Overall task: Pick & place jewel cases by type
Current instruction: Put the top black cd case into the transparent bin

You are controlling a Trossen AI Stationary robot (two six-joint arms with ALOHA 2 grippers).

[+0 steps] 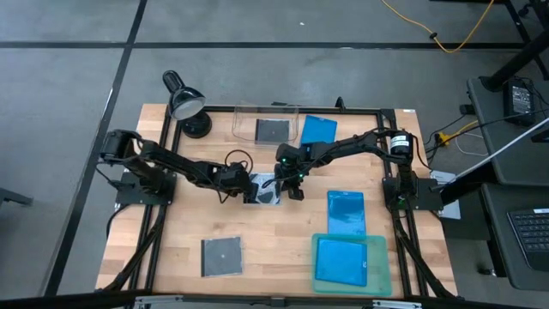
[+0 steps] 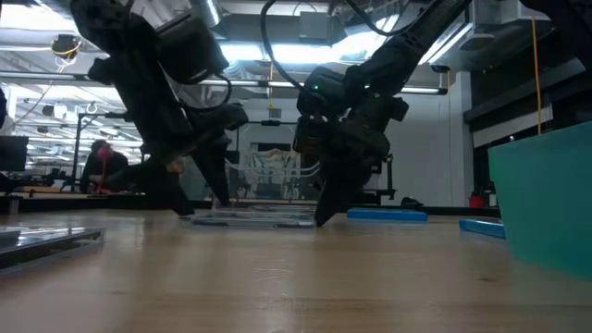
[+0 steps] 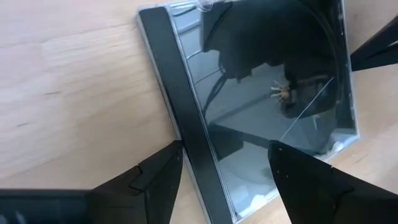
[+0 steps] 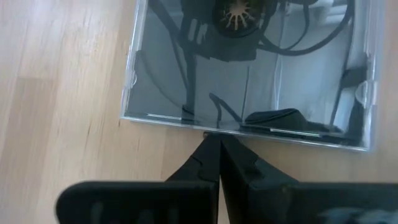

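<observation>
A square clear jewel case with a black spine lies flat on the wooden table at its middle, between my two grippers. My left gripper is open at the case's left end; one finger stands over the wood beside the black spine, the other over the clear lid. My right gripper is shut at the case's right edge. In the low view both grippers reach down to the case. My left gripper straddles the case's spine edge from above, slanting down; whether its fingers touch the case I cannot tell. My right gripper has its shut fingertips against the case's clear edge, slanting down from the table's right. The case lies flat on the table.
Another square grey case lies near the front left. A third sits in the clear bin at the back, beside a blue case. A blue case lies right of centre; another fills the teal tray. A desk lamp stands back left.
</observation>
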